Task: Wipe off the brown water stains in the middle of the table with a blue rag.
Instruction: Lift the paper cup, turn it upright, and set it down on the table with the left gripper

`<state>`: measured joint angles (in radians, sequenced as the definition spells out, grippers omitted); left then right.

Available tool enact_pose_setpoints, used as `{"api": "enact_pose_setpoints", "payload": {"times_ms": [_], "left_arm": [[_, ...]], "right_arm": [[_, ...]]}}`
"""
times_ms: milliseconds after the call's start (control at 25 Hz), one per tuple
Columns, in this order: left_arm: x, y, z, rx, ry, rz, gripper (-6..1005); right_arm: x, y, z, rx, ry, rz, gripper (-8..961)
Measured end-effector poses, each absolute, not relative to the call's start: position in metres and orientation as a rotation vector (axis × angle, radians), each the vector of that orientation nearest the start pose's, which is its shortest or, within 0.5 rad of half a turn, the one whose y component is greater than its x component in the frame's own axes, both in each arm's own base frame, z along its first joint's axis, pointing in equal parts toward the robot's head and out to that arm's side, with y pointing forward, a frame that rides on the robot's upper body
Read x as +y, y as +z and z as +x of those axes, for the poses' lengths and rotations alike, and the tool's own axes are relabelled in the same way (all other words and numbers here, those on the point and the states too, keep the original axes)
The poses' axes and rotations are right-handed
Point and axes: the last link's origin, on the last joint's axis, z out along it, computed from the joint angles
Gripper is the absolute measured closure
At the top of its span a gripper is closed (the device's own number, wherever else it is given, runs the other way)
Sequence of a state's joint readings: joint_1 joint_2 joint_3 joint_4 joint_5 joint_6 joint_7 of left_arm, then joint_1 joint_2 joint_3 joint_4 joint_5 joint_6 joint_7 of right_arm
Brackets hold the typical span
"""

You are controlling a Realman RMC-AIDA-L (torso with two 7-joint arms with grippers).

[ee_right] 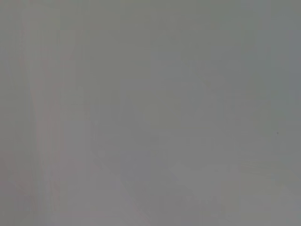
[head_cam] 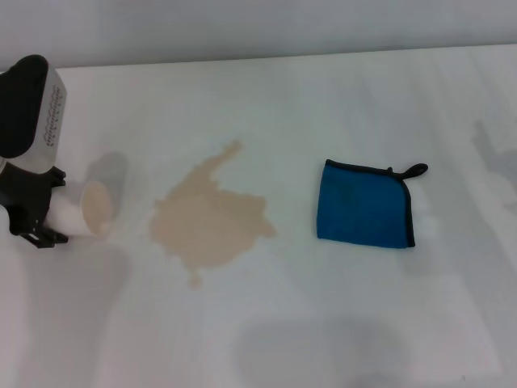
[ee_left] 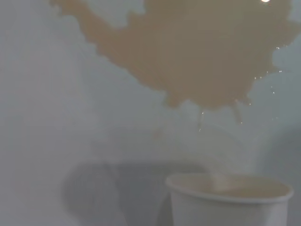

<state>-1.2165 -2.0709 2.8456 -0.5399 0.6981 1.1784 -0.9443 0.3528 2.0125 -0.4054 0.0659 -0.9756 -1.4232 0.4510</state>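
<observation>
The brown water stain (head_cam: 210,218) is a tan blotch with a thin tail in the middle of the white table (head_cam: 323,89). It also shows in the left wrist view (ee_left: 188,52). The blue rag (head_cam: 363,204), folded, with black trim and a loop, lies flat to the right of the stain, untouched. My left gripper (head_cam: 58,207) is at the far left, shut on a cream paper cup (head_cam: 90,210) that is tipped with its mouth toward the stain. The cup's rim shows in the left wrist view (ee_left: 230,186). My right gripper is out of view.
The right wrist view shows only plain pale surface (ee_right: 150,113). A faint grey shadow (head_cam: 493,149) lies at the table's right edge. The table's far edge (head_cam: 283,55) runs along the top of the head view.
</observation>
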Motion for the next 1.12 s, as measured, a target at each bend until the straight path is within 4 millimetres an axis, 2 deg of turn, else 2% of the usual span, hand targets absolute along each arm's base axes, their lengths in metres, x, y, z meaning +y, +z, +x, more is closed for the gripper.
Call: {"api": "enact_pose_setpoints", "payload": {"times_ms": [200, 440, 600, 720, 960, 1120], "left_arm": [[0.421, 0.004, -0.249, 0.223, 0.729, -2.885, 280], [0.431, 0.018, -0.243, 0.063, 0.414, -2.771, 305], [0.429, 0.016, -0.245, -0.029, 0.174, -2.700, 339], [0.420, 0.008, -0.254, -0.110, -0.011, -2.641, 364], [0.402, -0.011, -0.270, -0.247, -0.274, -2.534, 400], [0.384, -0.018, -0.285, -0.346, -0.485, -2.376, 409]], "right_arm": [[0.281, 0.041, 0.376, 0.653, 0.866, -1.411, 155], [0.281, 0.041, 0.376, 0.652, 0.867, -1.412, 155], [0.282, 0.041, 0.377, 0.656, 0.863, -1.413, 156], [0.282, 0.041, 0.376, 0.655, 0.865, -1.415, 156], [0.285, 0.040, 0.374, 0.652, 0.869, -1.421, 155], [0.285, 0.040, 0.374, 0.653, 0.870, -1.422, 155]]}}
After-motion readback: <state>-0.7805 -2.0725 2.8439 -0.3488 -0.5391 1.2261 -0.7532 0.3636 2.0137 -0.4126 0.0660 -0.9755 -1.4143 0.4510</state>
